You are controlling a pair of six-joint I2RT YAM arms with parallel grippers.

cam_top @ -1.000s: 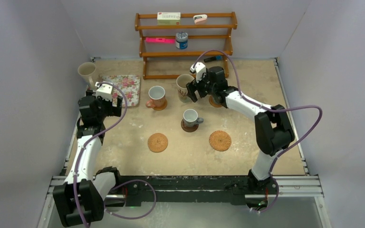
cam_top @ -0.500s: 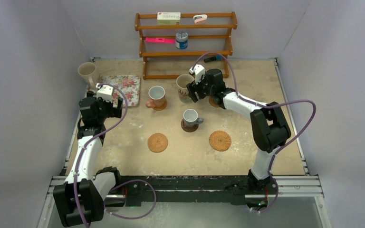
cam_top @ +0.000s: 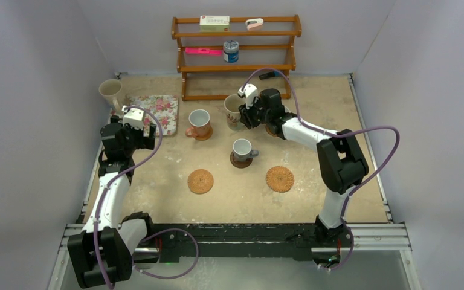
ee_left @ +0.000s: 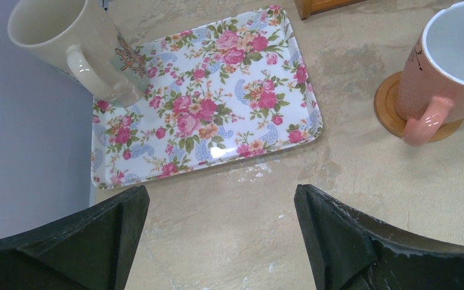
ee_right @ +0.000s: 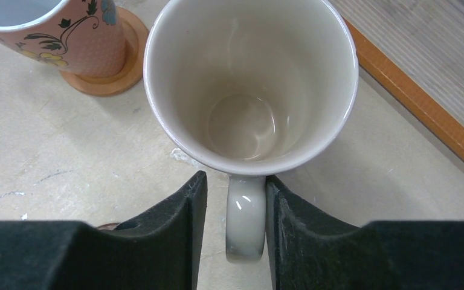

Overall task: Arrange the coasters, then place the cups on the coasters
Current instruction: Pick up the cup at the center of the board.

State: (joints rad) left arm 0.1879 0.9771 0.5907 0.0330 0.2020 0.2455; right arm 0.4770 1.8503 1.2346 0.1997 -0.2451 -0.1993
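A tall cream cup [ee_right: 251, 78] stands upright on the table by the rack. My right gripper [ee_right: 237, 178] straddles its handle [ee_right: 245, 217]: the right finger touches it and a narrow gap shows at the left finger, so it is still closing. From above, the right gripper [cam_top: 246, 113] sits beside that cup [cam_top: 234, 110]. An orange-pink cup [cam_top: 199, 122] and a small grey-white cup [cam_top: 241, 148] each stand on a coaster. Two woven coasters [cam_top: 200, 180] [cam_top: 280, 179] lie bare. My left gripper [ee_left: 220, 190] hangs wide open over bare table, near another cream cup [ee_left: 75, 48].
A floral tray [ee_left: 205, 96] lies at the back left, with the second cream cup at its far corner. A wooden rack [cam_top: 235, 54] holding a tin can [cam_top: 231, 51] and boxes stands at the back. Another coaster [cam_top: 273, 129] shows partly under my right arm.
My right gripper has barely moved beside the cream cup and its jaws have narrowed around the handle. The left arm has barely moved.
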